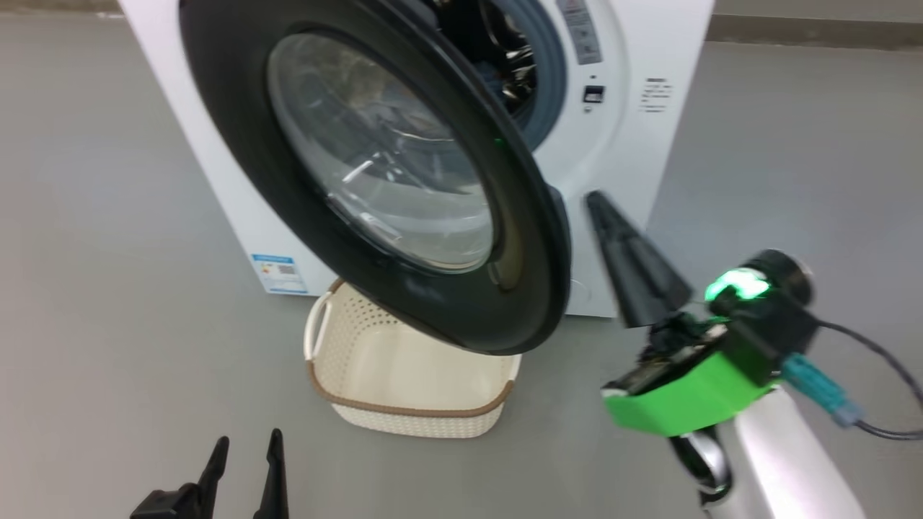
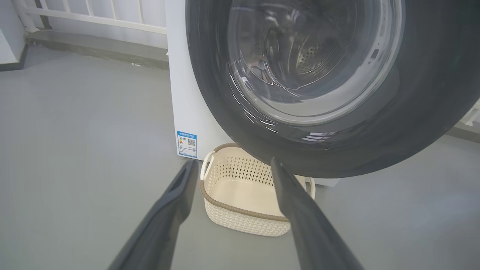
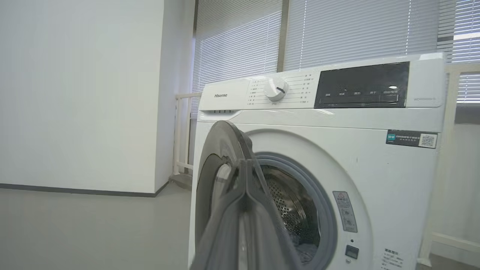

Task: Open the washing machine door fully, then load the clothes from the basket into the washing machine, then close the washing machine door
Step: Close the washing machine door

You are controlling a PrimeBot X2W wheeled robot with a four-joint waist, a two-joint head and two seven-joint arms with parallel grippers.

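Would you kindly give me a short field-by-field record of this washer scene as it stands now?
machine: big white front-loading washing machine, on grey floor
basket: cream perforated plastic basket with brown rim, on floor before the machine; visible inside bare
door: round black-rimmed glass door, partly open, overhanging the basket
left gripper: open, low, holding nothing
right gripper: shut, empty, beside the door's free edge

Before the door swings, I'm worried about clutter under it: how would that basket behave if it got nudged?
The basket looks empty, with thin perforated walls, so it is probably light and would slide readily on the smooth floor. Low and wide, it seems unlikely to tip. Its walls might flex a little if squeezed.
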